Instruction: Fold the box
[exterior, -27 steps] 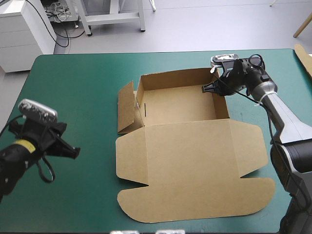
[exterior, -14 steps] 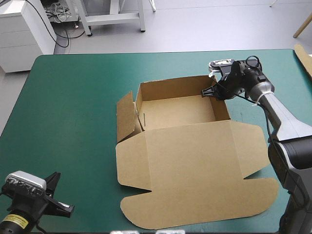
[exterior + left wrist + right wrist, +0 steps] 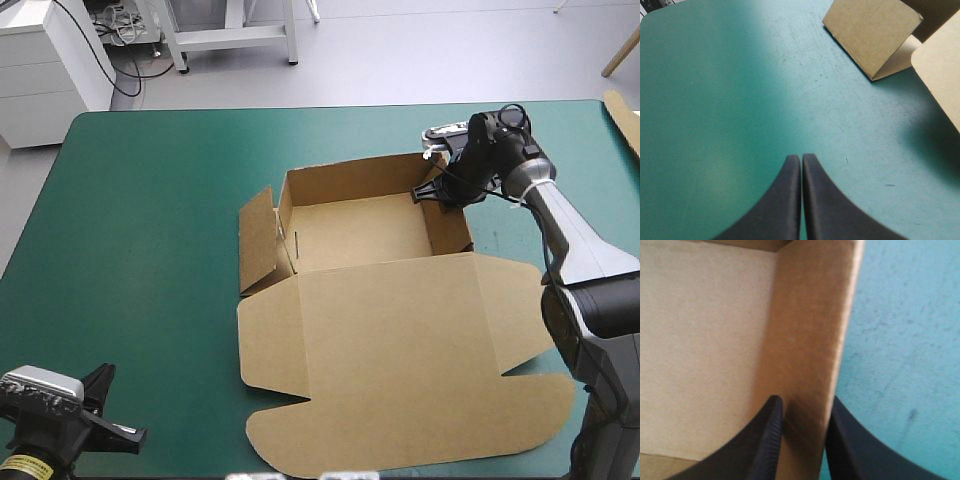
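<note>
Letting go of the right wall of the box near its far corner, the right gripper has its black fingers nearly closed, one inside the tray and one outside, with the board loose between them. We see the box right of the table's centre as an open tray. Its far, left and right walls stand upright and its lid lies flat toward the near edge.

The lid's rounded corners reach close to the table's near edge, and its right wing lies close under the right arm. A loose side flap leans outward from the tray's left wall, tilted, with its lower edge on the cover.

We find the most open room on the left. The teal-green cover runs bare from the flap to the table's left edge and from far edge to near edge.

The left gripper sits over the near left corner, well apart from the box. Its fingers are pressed together in one pointed arch with nothing between them.

The board is matt brown with cleanly cut edges. The cover is smooth and carries faint scuffs and specks.
</note>
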